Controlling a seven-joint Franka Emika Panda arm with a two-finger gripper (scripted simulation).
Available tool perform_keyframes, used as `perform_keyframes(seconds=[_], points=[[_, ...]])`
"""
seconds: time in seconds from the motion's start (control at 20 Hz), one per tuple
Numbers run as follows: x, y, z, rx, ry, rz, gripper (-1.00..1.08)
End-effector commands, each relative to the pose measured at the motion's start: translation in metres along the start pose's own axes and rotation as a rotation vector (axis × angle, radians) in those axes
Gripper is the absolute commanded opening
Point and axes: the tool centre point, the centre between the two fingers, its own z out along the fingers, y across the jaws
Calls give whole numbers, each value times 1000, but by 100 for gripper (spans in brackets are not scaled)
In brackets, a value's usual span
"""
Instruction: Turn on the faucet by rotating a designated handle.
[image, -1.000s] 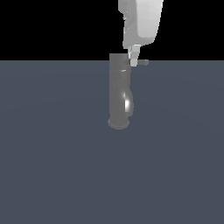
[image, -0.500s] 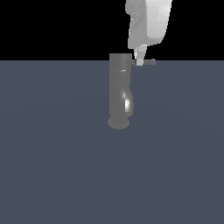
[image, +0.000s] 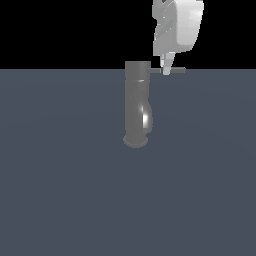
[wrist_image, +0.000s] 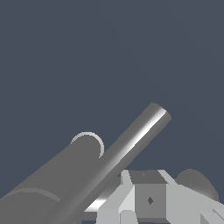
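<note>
Faucet (image: 136, 102) handle (image: 172, 71) meets the pincer (image: 166, 69) tip; its opening can't be told.

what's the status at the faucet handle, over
Gripper down at the handle, open or shut unclear. Faucet upright, handle pointing to the exterior view's right. Nothing in the way.

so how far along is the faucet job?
Done: the hand has reached the handle, its tip at the bar partway along, near the faucet. In hand: apparently pushing the bar; whether the hand is open or shut can't be told. Left: most of the rotation, since the handle juts out to the exterior view's right.
</note>
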Motion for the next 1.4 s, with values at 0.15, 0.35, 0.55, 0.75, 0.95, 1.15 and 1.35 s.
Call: perform_keyframes(seconds=[0.15, 0.35, 0.55, 0.75, 0.95, 1.15, 1.35], points=[[16, -11, 0, 4, 2, 11, -100], [24, -18, 0, 4, 2, 13, -100], [33, -25, 0, 4, 2, 16, -100], [41, -32, 0, 4, 3, 19, -100], [49, -38, 0, 4, 3, 22, -100], [57, -45, 0, 4, 3, 25, -100], [63, -50, 0, 4, 3, 27, -100]])
